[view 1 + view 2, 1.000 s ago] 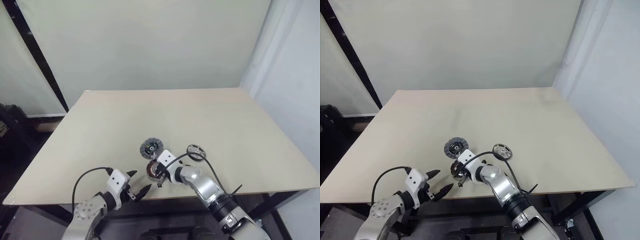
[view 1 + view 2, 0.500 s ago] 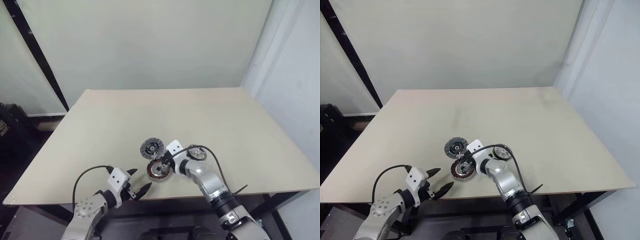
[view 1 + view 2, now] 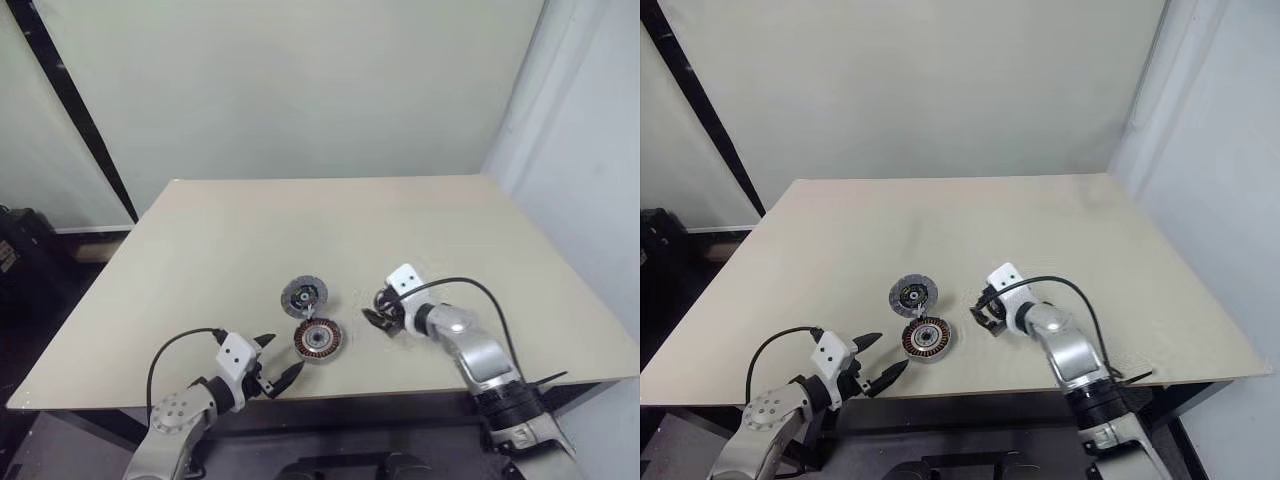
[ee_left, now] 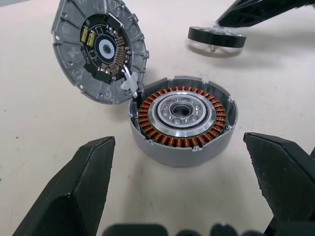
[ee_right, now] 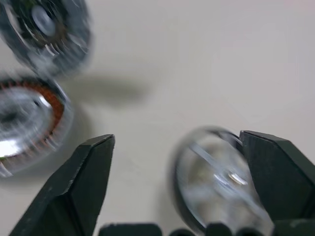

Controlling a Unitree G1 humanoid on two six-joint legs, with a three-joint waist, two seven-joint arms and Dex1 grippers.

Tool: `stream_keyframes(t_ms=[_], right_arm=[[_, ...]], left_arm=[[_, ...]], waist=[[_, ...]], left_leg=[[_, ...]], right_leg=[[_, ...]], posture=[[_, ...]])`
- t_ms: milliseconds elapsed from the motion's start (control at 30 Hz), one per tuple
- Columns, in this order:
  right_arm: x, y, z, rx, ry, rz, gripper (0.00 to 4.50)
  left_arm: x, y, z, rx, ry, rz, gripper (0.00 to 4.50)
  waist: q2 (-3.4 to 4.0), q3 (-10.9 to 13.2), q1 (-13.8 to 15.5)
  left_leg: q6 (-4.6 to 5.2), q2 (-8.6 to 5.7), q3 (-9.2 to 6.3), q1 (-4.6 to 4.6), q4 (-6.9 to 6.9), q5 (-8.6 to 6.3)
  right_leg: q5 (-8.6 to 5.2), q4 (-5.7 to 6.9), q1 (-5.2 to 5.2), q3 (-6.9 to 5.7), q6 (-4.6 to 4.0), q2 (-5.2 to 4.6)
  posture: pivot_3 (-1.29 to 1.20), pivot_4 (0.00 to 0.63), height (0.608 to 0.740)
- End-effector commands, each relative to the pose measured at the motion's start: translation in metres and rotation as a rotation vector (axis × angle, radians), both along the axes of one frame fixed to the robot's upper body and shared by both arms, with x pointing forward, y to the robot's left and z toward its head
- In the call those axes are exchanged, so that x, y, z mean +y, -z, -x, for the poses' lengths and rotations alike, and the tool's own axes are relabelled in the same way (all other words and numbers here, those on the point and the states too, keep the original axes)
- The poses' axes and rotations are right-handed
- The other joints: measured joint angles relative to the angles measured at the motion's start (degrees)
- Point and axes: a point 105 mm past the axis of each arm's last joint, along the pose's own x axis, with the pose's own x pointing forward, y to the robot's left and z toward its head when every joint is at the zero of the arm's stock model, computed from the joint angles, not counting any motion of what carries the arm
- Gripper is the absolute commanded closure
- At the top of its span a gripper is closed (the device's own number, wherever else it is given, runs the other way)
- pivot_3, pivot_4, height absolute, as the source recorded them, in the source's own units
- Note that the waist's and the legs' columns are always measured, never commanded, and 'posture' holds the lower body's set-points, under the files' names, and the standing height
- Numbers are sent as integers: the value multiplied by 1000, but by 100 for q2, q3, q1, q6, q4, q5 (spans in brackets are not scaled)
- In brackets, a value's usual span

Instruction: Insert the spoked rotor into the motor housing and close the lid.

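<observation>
The motor housing [image 4: 182, 118], a grey cup with copper windings around a silver centre, lies near the table's front edge. The lid [image 4: 101, 49], a grey disc with a dark circuit face, leans tilted against the housing's far side. To the right lies the spoked rotor [image 5: 216, 179], which also shows past the housing as a dark-rimmed rotor [image 4: 216, 37]. My right gripper [image 3: 377, 310] hovers at the rotor, open, with the wheel between its fingers, close to one finger [image 5: 268, 162]. My left gripper [image 3: 274, 372] stands open in front of the housing, apart from it.
The beige table [image 3: 330, 220] stretches wide and bare behind the parts. Its front edge [image 3: 330, 398] runs close below the housing. A black cable [image 3: 480, 295] loops over my right forearm.
My right gripper left the housing, swung right to the rotor and opened from shut. The housing now shows uncovered. The left gripper kept still.
</observation>
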Motion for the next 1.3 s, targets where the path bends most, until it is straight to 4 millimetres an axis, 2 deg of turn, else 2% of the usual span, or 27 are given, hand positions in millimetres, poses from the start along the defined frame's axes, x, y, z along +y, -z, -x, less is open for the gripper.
stream_keyframes(t_ms=[33,100,233,267,400,633,800,1033,1300], right_arm=[[-9,-11,-2,-29,-13,35,33],[-15,-8,-2,-15,2,40,33],[-25,-3,-8,29,128,-82,33],[-26,-3,-9,49,173,-136,33],[-39,6,-8,239,479,-547,33],[-42,25,7,472,662,-815,33],[-42,32,10,567,737,-935,33],[-28,30,6,655,752,-1096,33],[-6,28,4,715,723,-1133,33]], left_arm=[[-1,-14,-9,-63,6,18,0],[-2,-15,-10,-68,5,26,0],[-2,-18,-12,-74,-2,43,0],[-2,-18,-12,-74,-3,44,0],[0,-16,-10,-68,-8,43,0],[0,-15,-9,-60,-8,41,0],[-2,-15,-10,-60,0,41,0],[-2,-15,-10,-59,7,38,0],[-1,-17,-10,-62,5,33,0]], waist=[[0,0,0],[0,0,-3],[-1,0,-1],[-1,0,1],[-1,-1,2],[6,1,-1],[12,-2,-3],[15,-2,-34],[19,-2,-35]], left_leg=[[0,0,0,0,0,0],[1,1,2,0,0,0],[2,2,4,2,2,1],[2,2,4,2,2,1],[1,2,-2,0,1,1],[2,4,-4,-4,0,0],[2,5,0,2,0,0],[2,9,1,3,-1,0],[3,11,-1,1,-5,0]], right_leg=[[0,0,0,0,0,0],[0,0,0,0,0,2],[1,0,3,-1,1,6],[1,1,4,0,2,6],[4,1,5,1,6,5],[6,-1,4,12,10,-4],[2,0,3,7,3,4],[1,0,3,5,1,7],[1,-1,1,4,1,7]], posture=[[0,0,740],[0,0,740],[0,0,740],[0,0,740],[0,0,740],[0,0,740],[0,0,740],[0,0,740],[0,0,740]])
